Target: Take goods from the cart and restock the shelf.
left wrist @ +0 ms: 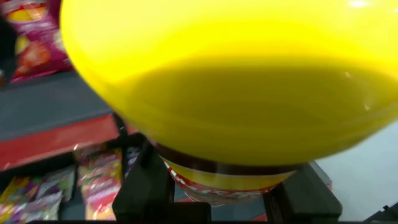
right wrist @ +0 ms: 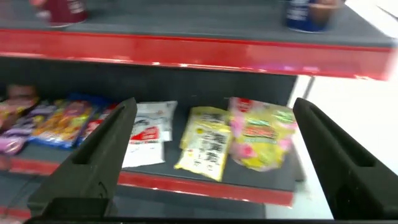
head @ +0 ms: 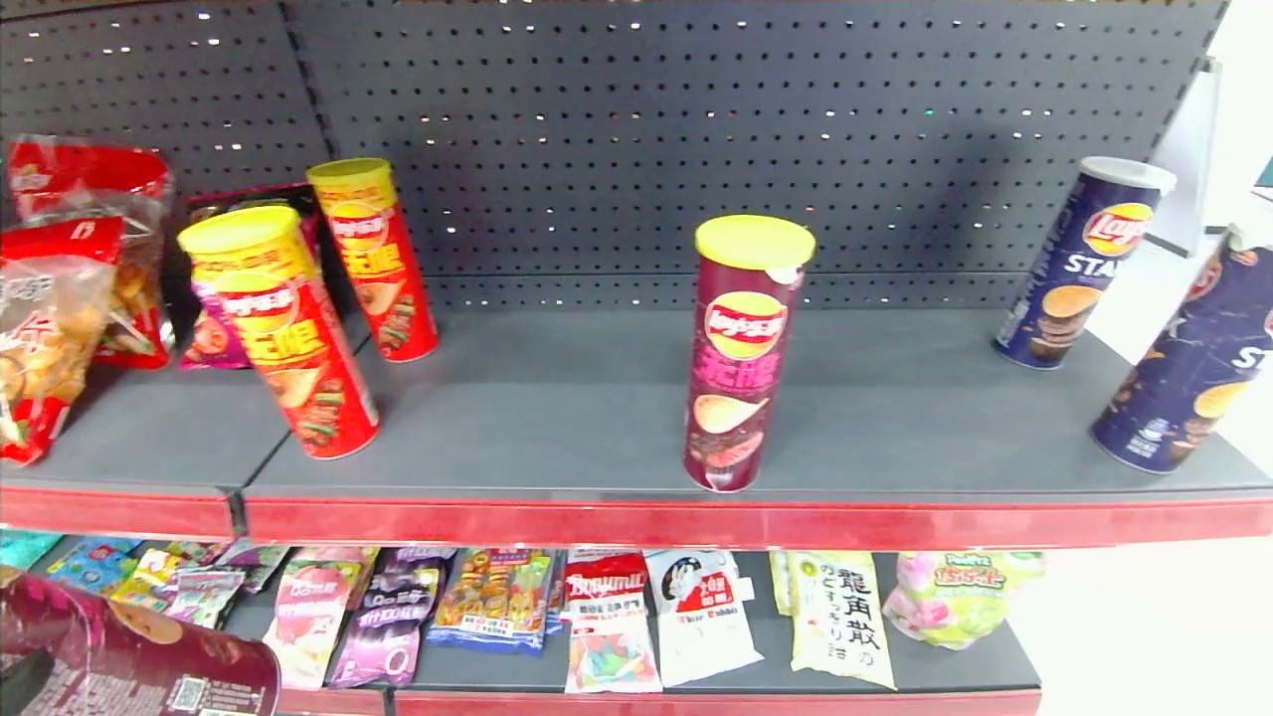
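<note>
Closest in is the yellow lid (left wrist: pixel 230 81) of a maroon chip can (head: pixel 139 656). The left gripper (left wrist: pixel 221 186) holds it, jaws pinching the body just below the lid. In the head view this can lies tilted low at the left, below the front lip of the upper shelf (head: pixel 557 408) and not yet on it. Along that shelf, left to right, stand snack bags (head: pixel 60 288), two red cans (head: pixel 298 338), one matching maroon can (head: pixel 741 358) alone near the front in the middle, and two blue cans (head: pixel 1079 264) at the right end. Wide bare stretches lie either side of the middle can, so I judge restocking to be at an early stage: one can in hand to be placed, and much room left. The right gripper (right wrist: pixel 214 118) hangs before the lower shelf (head: pixel 955 666) of sachets (head: pixel 617 617), jaws spread with nothing between them.
</note>
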`<state>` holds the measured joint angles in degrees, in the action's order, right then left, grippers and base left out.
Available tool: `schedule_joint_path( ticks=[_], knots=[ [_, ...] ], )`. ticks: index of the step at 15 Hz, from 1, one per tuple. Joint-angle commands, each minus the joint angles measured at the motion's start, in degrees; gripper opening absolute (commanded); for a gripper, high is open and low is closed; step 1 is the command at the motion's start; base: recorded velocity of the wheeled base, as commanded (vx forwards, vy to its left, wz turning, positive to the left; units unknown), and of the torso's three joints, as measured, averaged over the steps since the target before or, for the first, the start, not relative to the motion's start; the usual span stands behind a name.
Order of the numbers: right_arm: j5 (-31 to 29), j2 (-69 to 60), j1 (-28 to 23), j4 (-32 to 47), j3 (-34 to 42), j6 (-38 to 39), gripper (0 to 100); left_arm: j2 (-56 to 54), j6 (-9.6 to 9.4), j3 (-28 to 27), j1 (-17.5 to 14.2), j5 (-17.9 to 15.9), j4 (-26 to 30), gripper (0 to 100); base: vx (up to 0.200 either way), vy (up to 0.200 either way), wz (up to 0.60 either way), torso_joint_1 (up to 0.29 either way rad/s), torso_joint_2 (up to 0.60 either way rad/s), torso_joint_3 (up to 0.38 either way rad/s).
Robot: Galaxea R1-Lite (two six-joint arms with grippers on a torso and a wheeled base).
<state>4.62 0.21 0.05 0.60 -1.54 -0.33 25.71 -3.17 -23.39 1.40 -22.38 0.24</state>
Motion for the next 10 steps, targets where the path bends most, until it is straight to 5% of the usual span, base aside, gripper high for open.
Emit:
schedule_joint_path(
  ticks=[1,3,10],
  knots=[
    [0.04,-0.03,0.04,0.02,-0.05,-0.02,100,0.75,0.01,-0.07,0.0,-0.03,-0.07,0,0.0,0.0,-0.6,0.017,0.01,-0.002],
    [0.13,-0.03,0.04,0.02,-0.05,-0.02,100,1.45,0.01,-0.51,0.0,-0.03,-0.16,0,0.0,0.0,-0.6,0.0,0.0,0.002],
    [0.04,-0.03,0.04,-2.53,0.92,-0.11,100,15.33,0.01,-5.08,0.0,-0.03,-4.46,0,0.0,0.0,0.0,0.0,0.0,0.0]
  ],
)
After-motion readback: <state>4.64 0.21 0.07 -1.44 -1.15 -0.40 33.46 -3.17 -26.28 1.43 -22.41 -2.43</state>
